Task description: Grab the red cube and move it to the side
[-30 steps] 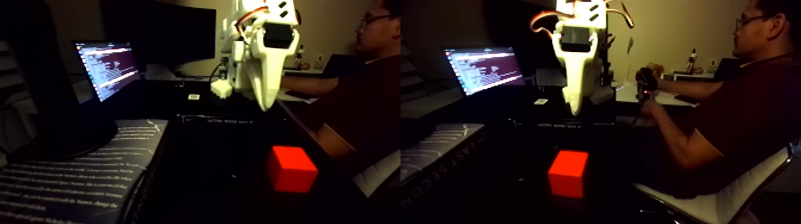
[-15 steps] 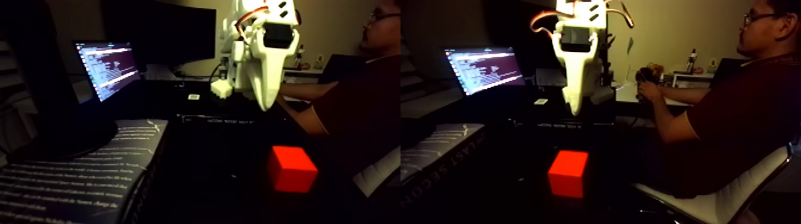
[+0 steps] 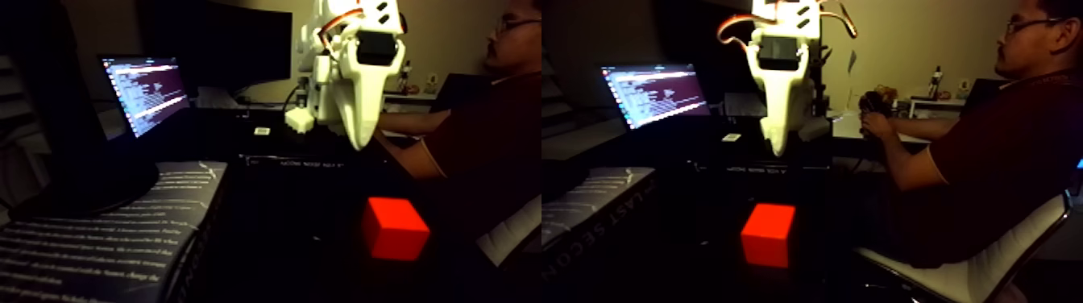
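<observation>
Darkness is the chief hazard; the red cube (image 3: 394,229) sits alone on a black tabletop, below and slightly in front of the white gripper (image 3: 360,143), which hangs well clear of it with its tip pointing down. Its fingers appear drawn together into one narrow point, so I judge the claw clenched on nothing; it would need to spread before descending over the cube, or the tip would strike its top face and knock it away. In the left half of the fixed view the cube lies a little right of the tip, and a straight drop would land behind it, beyond its far side; the person (image 3: 979,145) seated at the right holds a controller (image 3: 872,109) at the desk. The lit laptop (image 3: 145,90) and a printed book (image 3: 121,234) stand left of the cube, far enough to leave room for a sideways move. Hidden: the arm's base and upper joints, cut by the top edge; the table's limits, lost in shadow; the seam between the fingers, blurred.
</observation>
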You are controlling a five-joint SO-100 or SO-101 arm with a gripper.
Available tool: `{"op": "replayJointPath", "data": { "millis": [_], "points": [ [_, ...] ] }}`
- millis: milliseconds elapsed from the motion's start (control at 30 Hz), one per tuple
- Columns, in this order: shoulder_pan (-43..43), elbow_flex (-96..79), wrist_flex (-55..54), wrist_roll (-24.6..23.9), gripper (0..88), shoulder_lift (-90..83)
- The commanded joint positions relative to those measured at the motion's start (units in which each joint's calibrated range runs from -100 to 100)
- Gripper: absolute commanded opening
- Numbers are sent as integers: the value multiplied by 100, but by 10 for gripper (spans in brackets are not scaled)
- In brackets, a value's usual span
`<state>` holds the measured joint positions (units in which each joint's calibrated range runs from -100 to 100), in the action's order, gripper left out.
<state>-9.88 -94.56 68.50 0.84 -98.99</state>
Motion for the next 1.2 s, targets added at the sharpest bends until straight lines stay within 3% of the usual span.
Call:
{"op": "replayJointPath", "data": {
  "millis": [0,500,700,933,1167],
  "points": [
    [-27,27,-77,0,6,-25],
    [-36,9,-262,43,7,8],
    [-2,9,-296,760,7,25],
    [48,172,-305,1165,7,168],
    [56,843,-854,1214,8,1496]
  ]
}}
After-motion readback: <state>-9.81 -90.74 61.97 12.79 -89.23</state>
